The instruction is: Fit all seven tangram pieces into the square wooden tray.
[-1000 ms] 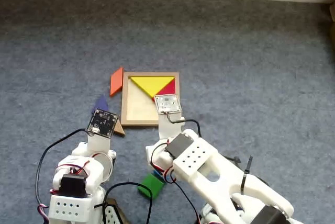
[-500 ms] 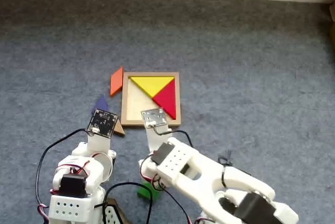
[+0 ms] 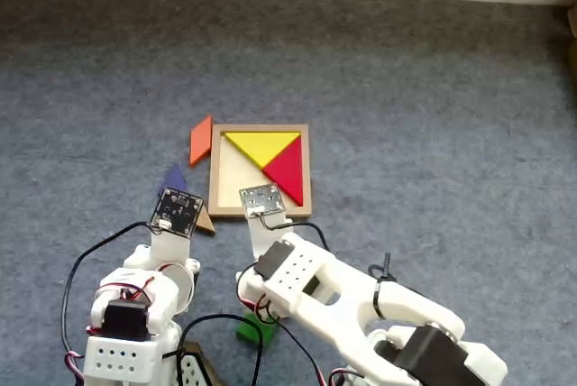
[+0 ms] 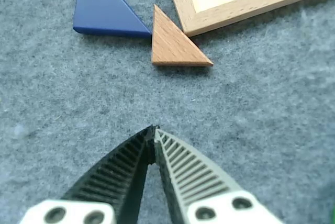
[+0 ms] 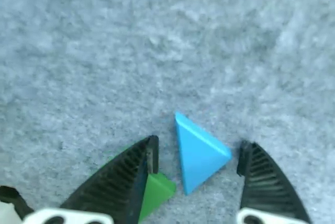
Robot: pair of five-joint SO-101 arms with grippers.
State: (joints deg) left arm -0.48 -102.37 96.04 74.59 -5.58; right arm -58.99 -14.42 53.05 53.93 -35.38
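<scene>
Right end effector [image 5: 198, 156]: released, fingers wide, straddling light blue triangle [image 5: 200, 153], which lies flat on the grey bench [image 5: 157, 51]. Not clamped. One corner of the triangle sits just beside a finger. Green piece [image 5: 155, 191] pokes out from under the other finger, right next to the triangle.

Left end effector [image 4: 153, 131]: clenched, empty, tips together over bare bench. Just beyond it is wood triangle [image 4: 175, 48], its corner touching dark blue triangle [image 4: 104, 7] and close to the near-left corner of the tray [image 4: 184, 1].

The tray holds yellow triangle [image 3: 260, 144] along the far edge and red triangle [image 3: 287, 174] against the right edge, meeting on a diagonal. Orange piece [image 3: 200, 140] is just left of the tray's far-left corner. The right arm's wrist overhangs the tray's near rim.
</scene>
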